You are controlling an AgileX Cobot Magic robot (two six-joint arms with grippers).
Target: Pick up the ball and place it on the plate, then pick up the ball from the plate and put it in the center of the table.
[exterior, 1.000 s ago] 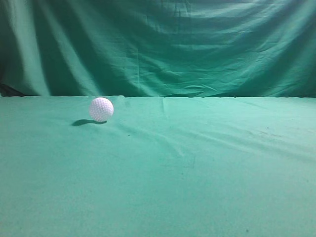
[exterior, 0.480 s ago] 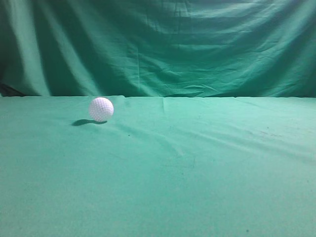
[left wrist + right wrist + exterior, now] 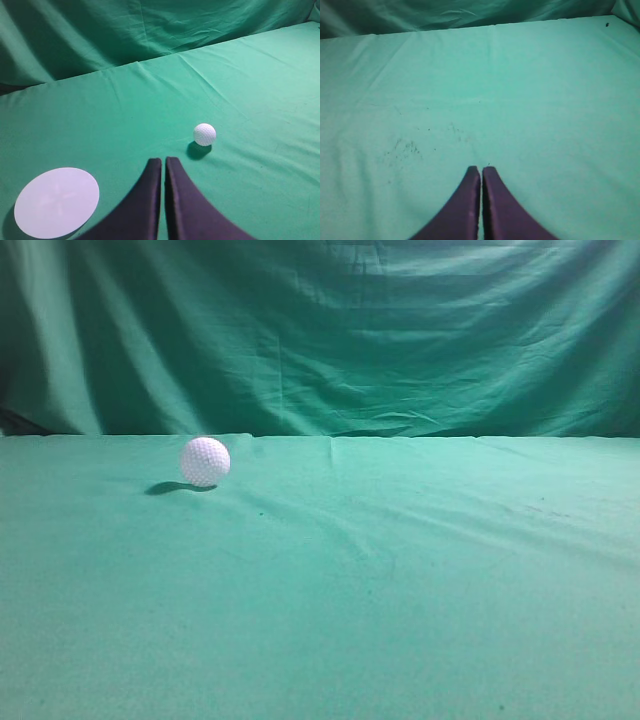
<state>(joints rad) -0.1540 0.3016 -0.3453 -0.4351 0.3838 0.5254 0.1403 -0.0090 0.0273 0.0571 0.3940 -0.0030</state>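
Observation:
The small white dimpled ball (image 3: 205, 461) rests on the teal-green table (image 3: 400, 580), left of middle in the exterior view. In the left wrist view the ball (image 3: 205, 134) lies ahead and to the right of my left gripper (image 3: 163, 161), which is shut and empty. A flat white round plate (image 3: 56, 201) lies on the cloth to the left of that gripper. My right gripper (image 3: 481, 170) is shut and empty over bare cloth. Neither gripper shows in the exterior view, and the plate is out of that view.
A draped green cloth backdrop (image 3: 320, 330) hangs behind the table's far edge. The table cloth (image 3: 420, 100) has slight wrinkles and small dark specks (image 3: 402, 147) in the right wrist view.

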